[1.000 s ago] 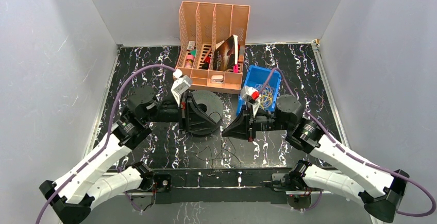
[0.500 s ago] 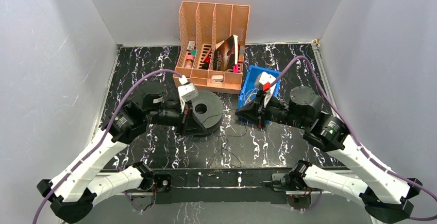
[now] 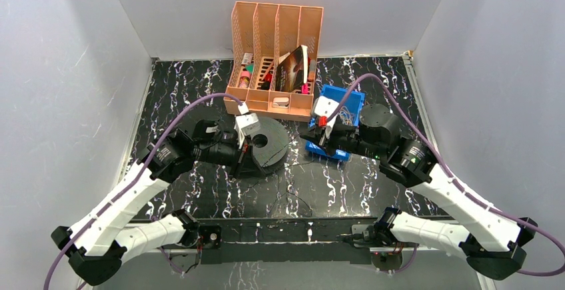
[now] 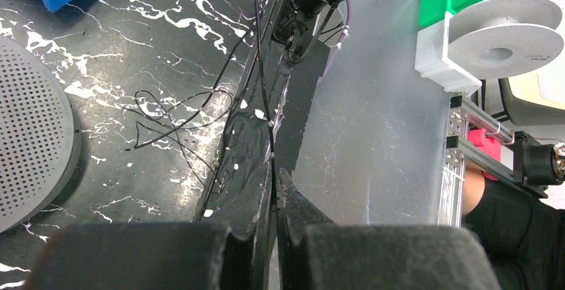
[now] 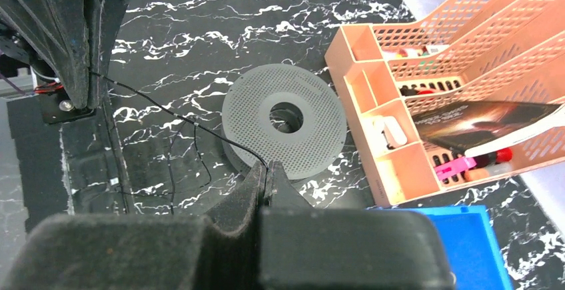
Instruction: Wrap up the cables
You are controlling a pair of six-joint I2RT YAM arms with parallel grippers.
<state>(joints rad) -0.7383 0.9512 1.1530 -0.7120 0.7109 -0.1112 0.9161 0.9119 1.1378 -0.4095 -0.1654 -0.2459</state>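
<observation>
Reaching inward, left fingers and right fingers pinch black cable

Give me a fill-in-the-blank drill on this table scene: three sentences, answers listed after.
1. The thread-like cable pinched in the shut left gripper is ____ in colour.
2. The peach plastic file organiser has ____ upright slots.
3. The perforated dark grey round spool lies flat on the black marbled table, near a ____ plastic bin.
Missing words: black; four; blue.
</observation>
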